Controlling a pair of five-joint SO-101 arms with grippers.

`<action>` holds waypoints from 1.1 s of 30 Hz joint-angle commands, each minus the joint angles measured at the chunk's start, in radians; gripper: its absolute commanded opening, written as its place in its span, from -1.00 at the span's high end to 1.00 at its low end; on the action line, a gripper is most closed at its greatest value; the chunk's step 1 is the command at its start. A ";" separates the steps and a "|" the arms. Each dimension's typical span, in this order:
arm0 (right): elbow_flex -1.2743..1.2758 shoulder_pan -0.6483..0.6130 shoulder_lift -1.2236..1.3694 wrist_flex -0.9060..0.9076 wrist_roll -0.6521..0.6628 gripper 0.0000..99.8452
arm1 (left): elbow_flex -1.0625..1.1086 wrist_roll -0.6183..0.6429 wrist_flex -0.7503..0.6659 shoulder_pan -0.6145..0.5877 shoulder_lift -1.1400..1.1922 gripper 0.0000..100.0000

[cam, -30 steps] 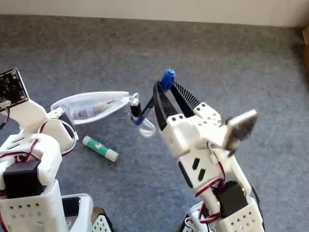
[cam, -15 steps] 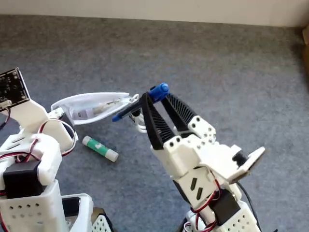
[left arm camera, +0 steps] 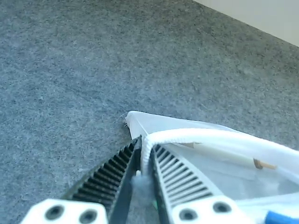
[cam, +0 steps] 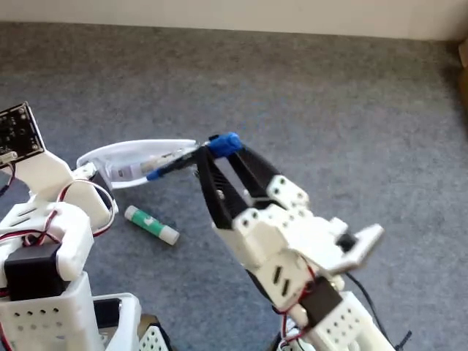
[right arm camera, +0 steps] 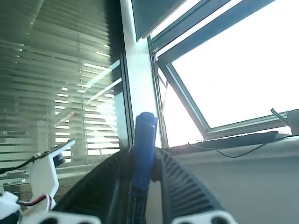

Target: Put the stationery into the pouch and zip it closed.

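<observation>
At centre left, we see the pen (cam: 167,169), clamped in the right gripper (cam: 218,152), now swung tip-first to the pouch (cam: 121,156) mouth; the left gripper (left arm camera: 144,156) pinches its rim. Insertion can proceed.

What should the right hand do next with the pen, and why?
Probably push the pen a little farther, tip first, into the pouch before letting go. The right hand is shut on it near the cap, its tip is at the pouch mouth with most of the barrel outside, and the left hand pinches the rim.
</observation>
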 commanded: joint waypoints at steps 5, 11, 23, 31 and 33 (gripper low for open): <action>-0.012 -0.010 0.223 -0.170 0.153 0.99 | -0.015 -0.009 -0.032 0.010 -0.022 0.98; -0.007 -0.015 0.266 -0.186 0.198 0.99 | -0.015 -0.009 -0.032 0.010 -0.022 0.98; -0.013 -0.015 0.265 0.005 0.193 0.89 | -0.013 -0.011 -0.032 0.008 -0.019 0.98; -0.012 -0.013 0.265 0.028 0.193 0.70 | 0.012 -0.011 -0.041 0.007 -0.024 0.98; -0.012 -0.012 0.265 0.028 0.193 0.70 | 0.018 -0.011 -0.051 0.005 -0.024 0.98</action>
